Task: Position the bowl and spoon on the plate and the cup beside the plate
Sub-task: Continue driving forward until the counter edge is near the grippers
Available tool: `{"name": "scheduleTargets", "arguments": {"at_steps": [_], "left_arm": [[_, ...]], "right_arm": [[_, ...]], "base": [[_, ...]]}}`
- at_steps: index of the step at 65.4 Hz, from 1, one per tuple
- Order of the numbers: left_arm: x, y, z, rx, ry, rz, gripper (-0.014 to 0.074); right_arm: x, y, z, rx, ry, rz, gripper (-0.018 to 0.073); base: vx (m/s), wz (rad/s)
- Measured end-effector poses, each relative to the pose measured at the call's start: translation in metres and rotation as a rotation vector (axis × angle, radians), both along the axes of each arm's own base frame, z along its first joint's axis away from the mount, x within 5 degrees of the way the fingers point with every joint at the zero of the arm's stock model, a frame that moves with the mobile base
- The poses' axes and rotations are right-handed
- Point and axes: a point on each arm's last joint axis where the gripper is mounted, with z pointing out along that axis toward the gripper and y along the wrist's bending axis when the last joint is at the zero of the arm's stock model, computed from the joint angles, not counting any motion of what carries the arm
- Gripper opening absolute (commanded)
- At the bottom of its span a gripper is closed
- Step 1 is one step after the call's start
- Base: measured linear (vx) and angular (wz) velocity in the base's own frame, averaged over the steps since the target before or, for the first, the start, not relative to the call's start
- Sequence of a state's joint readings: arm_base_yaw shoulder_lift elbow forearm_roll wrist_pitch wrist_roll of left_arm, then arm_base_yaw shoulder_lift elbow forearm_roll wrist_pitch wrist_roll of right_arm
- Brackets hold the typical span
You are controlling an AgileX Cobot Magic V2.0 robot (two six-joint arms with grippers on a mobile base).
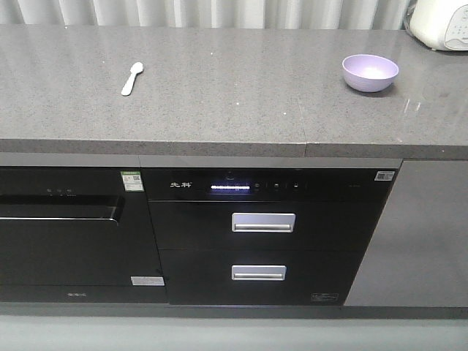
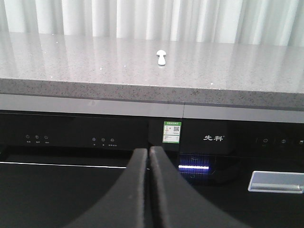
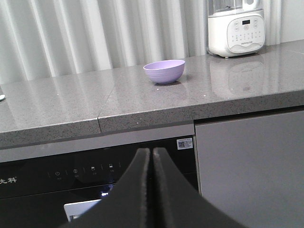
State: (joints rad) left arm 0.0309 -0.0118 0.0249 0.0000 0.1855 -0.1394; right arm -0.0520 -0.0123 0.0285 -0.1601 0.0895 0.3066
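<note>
A small lavender bowl [image 1: 370, 72] [image 3: 164, 71] sits upright on the grey stone counter [image 1: 219, 95] toward its right end. A pale whitish spoon [image 1: 131, 77] [image 2: 161, 57] lies flat on the counter at the left. The plate and the cup are out of view. My left gripper [image 2: 148, 151] is shut with nothing in it, in front of the counter, above the level of its top. In the right wrist view my right gripper [image 3: 152, 151] is likewise shut and empty, above the level of the counter top and well short of the bowl. Neither gripper shows in the front view.
A white kitchen appliance [image 1: 441, 22] [image 3: 236, 27] stands at the counter's back right. Below the counter are black built-in appliances with two drawer handles [image 1: 263, 221] and a grey cabinet door [image 1: 424, 234]. Pleated curtains hang behind.
</note>
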Motion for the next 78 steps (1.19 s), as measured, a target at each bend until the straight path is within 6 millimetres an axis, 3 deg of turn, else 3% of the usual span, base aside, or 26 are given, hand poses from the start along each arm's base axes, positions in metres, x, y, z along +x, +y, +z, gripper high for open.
{"name": "scheduleTargets", "arguments": {"at_steps": [78], "left_arm": [[0.0000,-0.0005,0.0000,0.000,0.000,-0.010,-0.0006]], "right_arm": [[0.0000,0.0000,0.0000,0.000,0.000,0.000,0.0015]], "base": [[0.04,-0.01]]}}
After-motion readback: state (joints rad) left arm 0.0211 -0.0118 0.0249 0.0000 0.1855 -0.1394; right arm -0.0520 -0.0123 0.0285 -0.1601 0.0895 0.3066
